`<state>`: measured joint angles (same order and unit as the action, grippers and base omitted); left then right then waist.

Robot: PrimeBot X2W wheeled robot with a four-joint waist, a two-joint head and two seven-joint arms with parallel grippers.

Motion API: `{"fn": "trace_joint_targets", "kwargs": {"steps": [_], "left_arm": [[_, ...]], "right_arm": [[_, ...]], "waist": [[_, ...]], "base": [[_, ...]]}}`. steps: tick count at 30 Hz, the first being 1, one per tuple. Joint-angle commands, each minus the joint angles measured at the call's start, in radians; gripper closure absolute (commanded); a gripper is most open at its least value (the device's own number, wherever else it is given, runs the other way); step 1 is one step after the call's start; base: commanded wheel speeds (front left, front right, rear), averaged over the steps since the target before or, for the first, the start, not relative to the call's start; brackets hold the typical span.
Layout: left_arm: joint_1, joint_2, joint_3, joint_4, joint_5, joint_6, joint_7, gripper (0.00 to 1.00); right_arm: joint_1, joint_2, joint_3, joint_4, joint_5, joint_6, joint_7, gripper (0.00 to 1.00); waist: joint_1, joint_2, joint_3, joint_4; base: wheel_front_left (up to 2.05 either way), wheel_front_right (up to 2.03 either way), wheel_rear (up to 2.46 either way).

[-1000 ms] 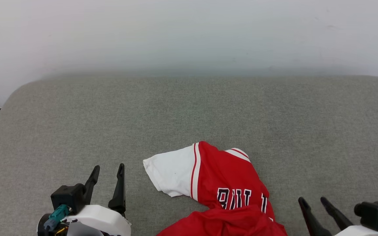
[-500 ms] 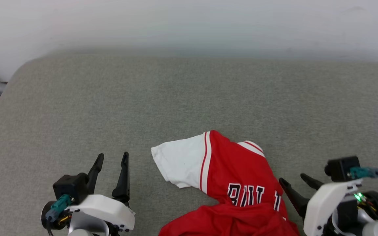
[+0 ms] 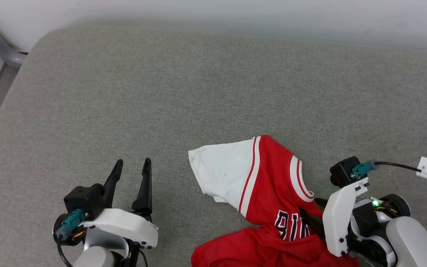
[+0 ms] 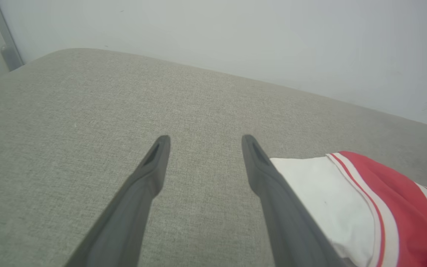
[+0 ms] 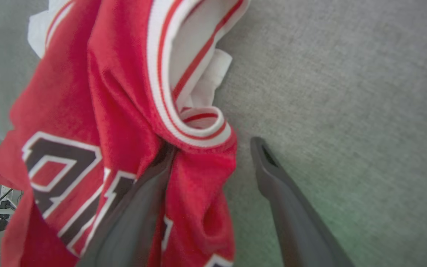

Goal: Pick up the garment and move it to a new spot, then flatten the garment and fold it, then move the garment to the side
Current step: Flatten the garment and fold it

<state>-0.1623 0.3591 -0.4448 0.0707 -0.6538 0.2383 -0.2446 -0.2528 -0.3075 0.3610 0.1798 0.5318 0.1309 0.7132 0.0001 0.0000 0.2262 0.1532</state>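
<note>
The garment (image 3: 272, 185) lies crumpled at about 5 o'clock on the grey cloth-covered desk (image 3: 198, 92), hard against the near edge. Its long axis runs from the white sleeve (image 3: 222, 176) at 10 o'clock to the bunched red body at 5 o'clock. The right gripper (image 5: 213, 148) is the nearer one. Its jaws are spread and nothing is clamped. One finger is tucked into the red fold just under the striped collar (image 5: 202, 129), and the other is over bare cloth at 3 o'clock of that fold. Closing there would likely pinch the fabric below the collar. The left gripper (image 3: 133, 163) is also released and empty, with the sleeve at its 3 o'clock, near but apart.
</note>
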Motion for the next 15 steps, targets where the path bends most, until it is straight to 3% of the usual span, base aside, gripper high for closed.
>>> {"fn": "trace_joint_targets", "kwargs": {"steps": [1, 2, 3, 7, 15], "left_arm": [[-0.011, -0.007, 0.002, 0.003, 0.008, -0.002, -0.005, 0.0], [-0.011, -0.009, 0.002, 0.006, 0.008, -0.004, -0.006, 0.0], [-0.013, -0.01, 0.003, 0.01, 0.009, -0.006, -0.008, 0.0], [-0.014, -0.015, 0.008, 0.019, 0.01, -0.008, -0.012, 0.0], [0.003, -0.018, 0.003, 0.03, 0.016, -0.003, -0.014, 0.0]], "right_arm": [[0.01, 0.004, 0.029, 0.031, 0.012, 0.0, 0.016, 0.22], [0.01, 0.006, 0.04, 0.039, 0.025, 0.0, 0.016, 0.67], [0.007, 0.005, 0.051, 0.044, 0.03, 0.0, 0.012, 1.0], [-0.045, -0.024, 0.051, 0.017, 0.032, -0.001, -0.049, 1.0], [-0.131, -0.081, -0.085, -0.116, -0.064, -0.001, -0.147, 1.0]], "waist": [[-0.0001, 0.0, 0.003, 0.002], [-0.0001, 0.0, 0.005, 0.002], [-0.0001, 0.0, 0.007, 0.002], [-0.0001, 0.0, 0.0, -0.003], [-0.0001, 0.0, -0.038, -0.025]], "base": [[0.0, 0.0, 0.0], [0.0, 0.0, 0.0], [0.0, 0.0, 0.0], [0.0, 0.0, 0.0], [0.0, 0.0, 0.0]]}}
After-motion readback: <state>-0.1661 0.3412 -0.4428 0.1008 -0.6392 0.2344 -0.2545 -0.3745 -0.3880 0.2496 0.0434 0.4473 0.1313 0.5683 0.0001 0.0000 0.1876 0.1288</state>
